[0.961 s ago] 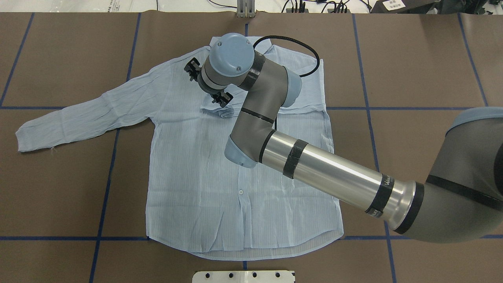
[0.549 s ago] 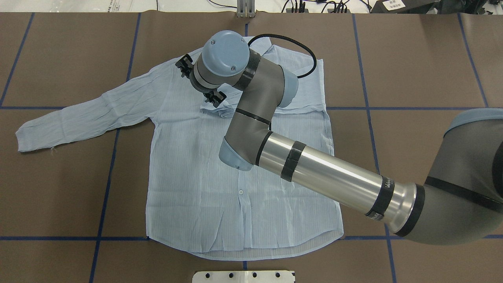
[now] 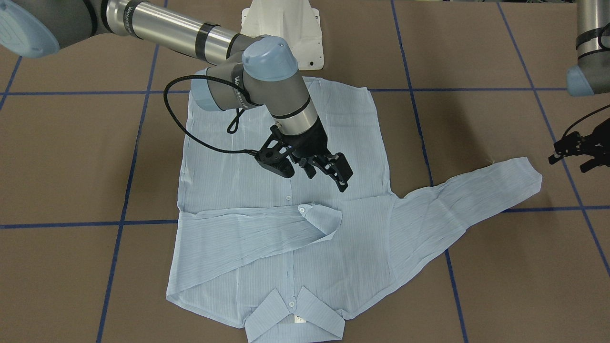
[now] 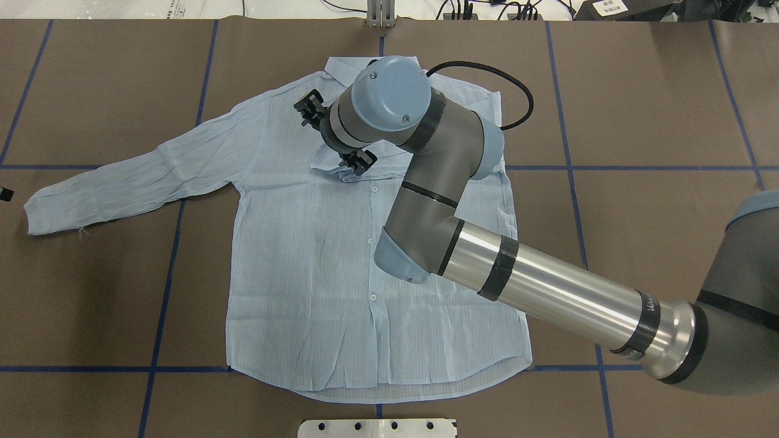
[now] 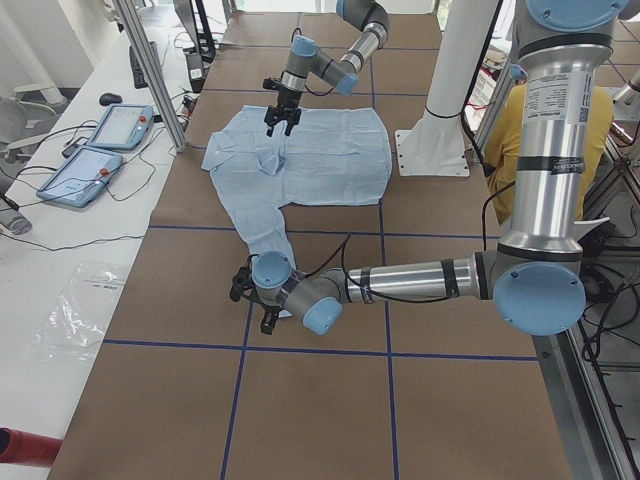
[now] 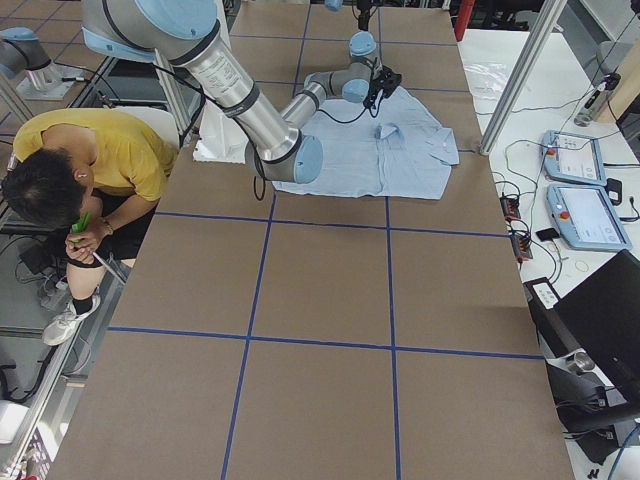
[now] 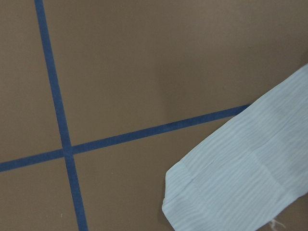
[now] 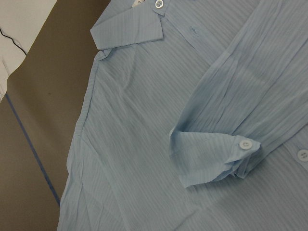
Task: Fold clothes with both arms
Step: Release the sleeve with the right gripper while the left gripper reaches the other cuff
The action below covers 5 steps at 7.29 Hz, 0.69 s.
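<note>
The light-blue striped shirt (image 4: 304, 261) lies flat, buttons up, on the brown table, its collar (image 3: 295, 319) on the side far from the robot. One sleeve is folded across the chest, and its buttoned cuff (image 8: 216, 159) rests near the placket. The other sleeve (image 4: 122, 182) stretches straight out to my left. My right gripper (image 3: 314, 174) hangs open well above the chest beside the folded cuff, holding nothing. Beyond the end of the outstretched sleeve, my left gripper (image 3: 572, 155) stands open above bare table. In the left wrist view that sleeve's cuff (image 7: 240, 183) lies flat.
Blue tape lines (image 4: 164, 274) grid the table cover. The white pedestal base (image 3: 281, 28) stands at the robot side of the shirt. A seated person in yellow (image 6: 100, 160) is beside the table. Teach pendants (image 5: 100, 150) lie on the white bench beyond the far edge.
My right arm first edged left, then swung back right, elbow drawing toward the robot, gripper still open over the chest. A tip of the left gripper now shows at the overhead view's left edge.
</note>
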Each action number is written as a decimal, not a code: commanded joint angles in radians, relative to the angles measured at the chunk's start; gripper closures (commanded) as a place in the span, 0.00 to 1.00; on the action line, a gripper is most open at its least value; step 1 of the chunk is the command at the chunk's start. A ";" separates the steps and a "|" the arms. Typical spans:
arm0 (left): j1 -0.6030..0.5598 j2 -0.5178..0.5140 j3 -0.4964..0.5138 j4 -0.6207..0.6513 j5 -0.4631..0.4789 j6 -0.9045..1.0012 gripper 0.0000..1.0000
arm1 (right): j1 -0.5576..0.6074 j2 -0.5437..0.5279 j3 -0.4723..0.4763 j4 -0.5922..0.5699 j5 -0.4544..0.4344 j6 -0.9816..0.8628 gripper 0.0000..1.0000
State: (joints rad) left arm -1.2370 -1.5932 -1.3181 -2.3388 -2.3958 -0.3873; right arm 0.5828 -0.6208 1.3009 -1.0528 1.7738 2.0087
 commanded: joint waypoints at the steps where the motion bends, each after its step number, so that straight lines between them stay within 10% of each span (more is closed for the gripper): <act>1: 0.043 -0.008 0.036 -0.027 0.000 -0.031 0.22 | 0.000 -0.020 0.027 -0.001 -0.002 -0.002 0.01; 5: 0.057 -0.065 0.089 -0.027 0.000 -0.031 0.28 | 0.000 -0.028 0.027 -0.001 -0.013 -0.007 0.01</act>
State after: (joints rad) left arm -1.1812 -1.6534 -1.2355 -2.3654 -2.3966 -0.4184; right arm 0.5829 -0.6466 1.3284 -1.0550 1.7657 2.0034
